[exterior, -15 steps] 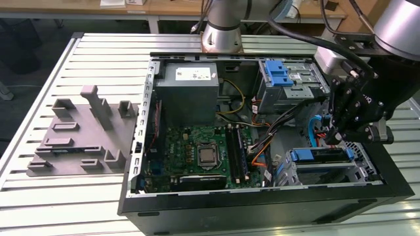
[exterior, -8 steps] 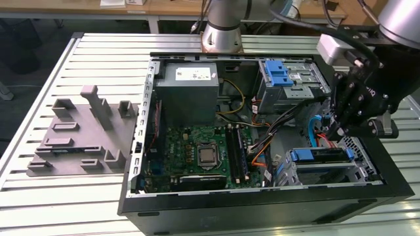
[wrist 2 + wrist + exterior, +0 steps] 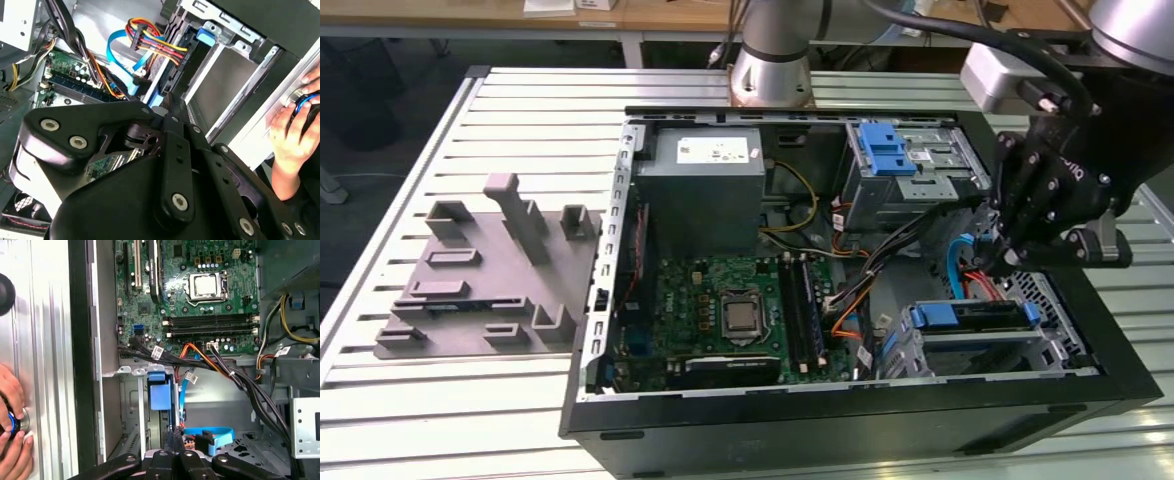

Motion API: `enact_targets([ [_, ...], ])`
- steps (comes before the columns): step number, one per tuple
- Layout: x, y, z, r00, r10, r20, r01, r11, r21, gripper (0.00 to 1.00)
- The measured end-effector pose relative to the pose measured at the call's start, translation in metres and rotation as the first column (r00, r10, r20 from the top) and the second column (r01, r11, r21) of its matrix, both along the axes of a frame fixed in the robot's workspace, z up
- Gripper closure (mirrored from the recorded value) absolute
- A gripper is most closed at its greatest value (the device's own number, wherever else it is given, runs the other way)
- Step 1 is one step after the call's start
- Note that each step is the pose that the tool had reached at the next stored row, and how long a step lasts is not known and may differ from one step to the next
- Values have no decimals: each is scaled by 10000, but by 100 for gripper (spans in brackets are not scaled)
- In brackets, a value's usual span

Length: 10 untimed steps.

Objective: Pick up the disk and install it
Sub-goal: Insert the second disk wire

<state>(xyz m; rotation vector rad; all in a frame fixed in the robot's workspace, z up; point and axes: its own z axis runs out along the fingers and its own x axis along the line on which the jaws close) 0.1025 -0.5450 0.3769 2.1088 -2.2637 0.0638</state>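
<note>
- One disk (image 3: pixel 974 316) – we log it standing on edge in the lower bay of the case (image 3: pixel 854 425), at the corner near the exterior view's right, blue rails showing at both ends.
- One gripper (image 3: pixel 1003 262) – just above that bay, tips pointing down; in both wrist views the fingers (image 3: pixel 172 107) meet at the tips, and we see nothing between them.
- Several cables (image 3: pixel 200 432), blue and orange, close beside the fingertips (image 3: pixel 175 437); we cannot tell whether they touch.
- One board (image 3: pixel 720 310), one supply box (image 3: pixel 707 185) and one cage (image 3: pixel 907 165) with a blue latch, all well apart from the gripper.
- Two hands (image 3: pixel 10 425) of a person on a blue knob outside the case.
- Progress, as we judge it: pick-up done and the disk in its bay; whether it is fully seated or cabled we cannot tell.
</note>
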Motion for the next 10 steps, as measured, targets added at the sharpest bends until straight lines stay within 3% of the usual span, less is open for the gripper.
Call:
enact_targets([
  [5,-48,32,38,10000,-1,3,1,10000,1,89],
  [10,-54,102,83,10000,0,3,0,10000,-3,89],
])
